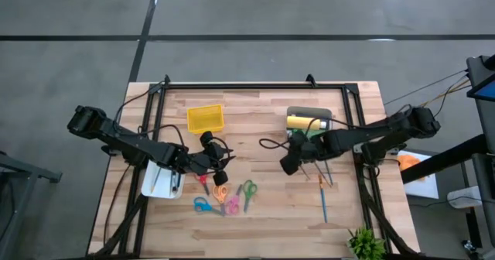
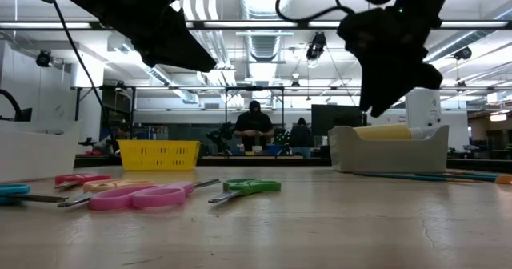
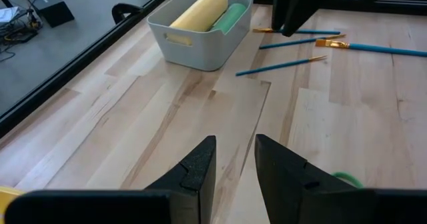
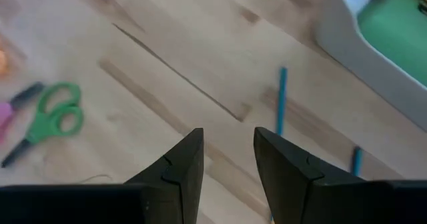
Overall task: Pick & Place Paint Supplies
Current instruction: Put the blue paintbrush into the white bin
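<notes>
Hovering over bare wood, the right gripper (image 1: 288,165) hangs parted and empty; beside it, a grey bin (image 1: 325,113) holds one yellow bottle (image 1: 303,121). Left gripper (image 1: 223,161), likewise parted, empty. Left wrist view: four brushes (image 3: 280,66) to the right of the bin.

Both arms are dark, near-black, built of slim links joined by bulkier rounded housings. Loose black cables loop out beside each forearm. The left end effector (image 1: 223,165) and the right end effector (image 1: 288,165) each carry two matte black fingers (image 3: 200,165) with flat, angular, wedge-shaped faces; the right fingers (image 4: 180,163) show the same faceted form. No markings or screws can be made out.
</notes>
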Robot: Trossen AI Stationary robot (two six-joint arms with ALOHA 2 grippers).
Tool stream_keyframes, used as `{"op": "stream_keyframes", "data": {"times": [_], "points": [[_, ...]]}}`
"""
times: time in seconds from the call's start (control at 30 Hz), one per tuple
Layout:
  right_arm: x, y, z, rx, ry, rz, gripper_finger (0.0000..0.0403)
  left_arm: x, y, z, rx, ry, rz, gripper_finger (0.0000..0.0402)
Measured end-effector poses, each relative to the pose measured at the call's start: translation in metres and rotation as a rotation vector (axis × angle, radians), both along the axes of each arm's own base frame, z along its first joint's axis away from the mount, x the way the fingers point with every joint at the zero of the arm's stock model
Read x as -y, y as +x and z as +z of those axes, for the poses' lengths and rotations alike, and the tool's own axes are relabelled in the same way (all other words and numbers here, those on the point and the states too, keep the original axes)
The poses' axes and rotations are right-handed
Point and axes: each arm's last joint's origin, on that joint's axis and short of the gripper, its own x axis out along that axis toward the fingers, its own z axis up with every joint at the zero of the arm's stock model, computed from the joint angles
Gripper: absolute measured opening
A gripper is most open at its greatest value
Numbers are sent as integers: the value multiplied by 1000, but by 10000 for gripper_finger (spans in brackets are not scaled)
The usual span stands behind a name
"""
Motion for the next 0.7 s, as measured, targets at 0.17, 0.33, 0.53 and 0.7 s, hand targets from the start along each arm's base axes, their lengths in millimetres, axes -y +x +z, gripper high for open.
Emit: {"op": "stream_keyframes", "data": {"times": [0.17, 0.33, 0.53, 0.7], "points": [[11, -6, -6, -83, 41, -19, 130, 0, 0, 0, 0, 0, 0, 104], [15, -12, -16, -124, 64, -12, 130, 0, 0, 0, -1, 0, 0, 104], [13, -11, -36, -216, 89, 51, 130, 0, 0, 0, -5, 1, 0, 104], [12, -4, -56, -298, 89, 61, 130, 0, 0, -1, -6, 2, 0, 104]]}}
